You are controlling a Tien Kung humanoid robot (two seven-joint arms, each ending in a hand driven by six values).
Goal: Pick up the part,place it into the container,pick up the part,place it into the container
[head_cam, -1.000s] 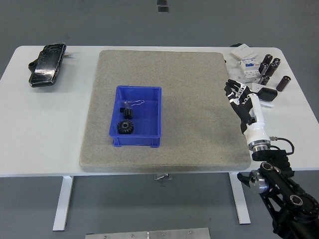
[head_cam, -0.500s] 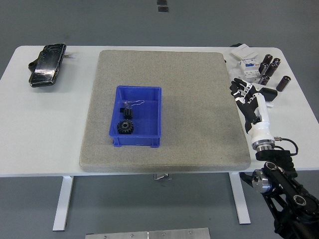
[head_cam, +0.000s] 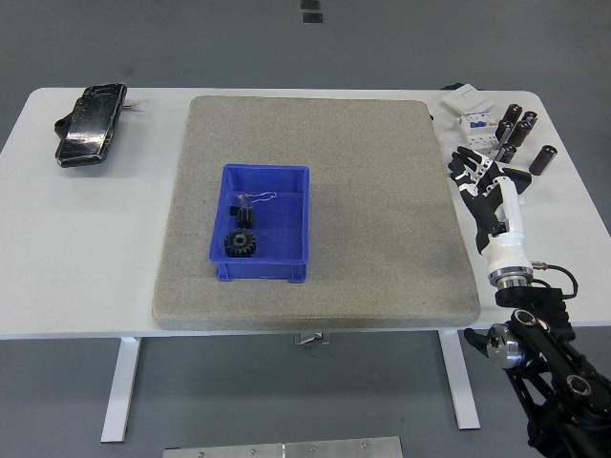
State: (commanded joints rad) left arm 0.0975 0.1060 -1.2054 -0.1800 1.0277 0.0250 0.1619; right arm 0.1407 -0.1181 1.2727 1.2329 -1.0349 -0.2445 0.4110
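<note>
A blue container (head_cam: pixel 263 223) sits on the grey mat (head_cam: pixel 315 205). Inside it lie a black gear (head_cam: pixel 242 244), a smaller black part (head_cam: pixel 243 217) and a thin wire clip (head_cam: pixel 256 199). My right hand (head_cam: pixel 480 176) is open and empty, fingers spread, over the white table just right of the mat's right edge, far from the container. My left hand is out of view.
A black pouch (head_cam: pixel 90 124) lies at the table's far left. At the far right are white boxes (head_cam: pixel 474 122), several dark cylinders (head_cam: pixel 520 129) and a black flat piece (head_cam: pixel 514 177) close to my right hand. The table's right edge is near.
My right hand has drawn back to the right, from over the mat's right edge to the bare table beside it. The container and its parts have not moved.
</note>
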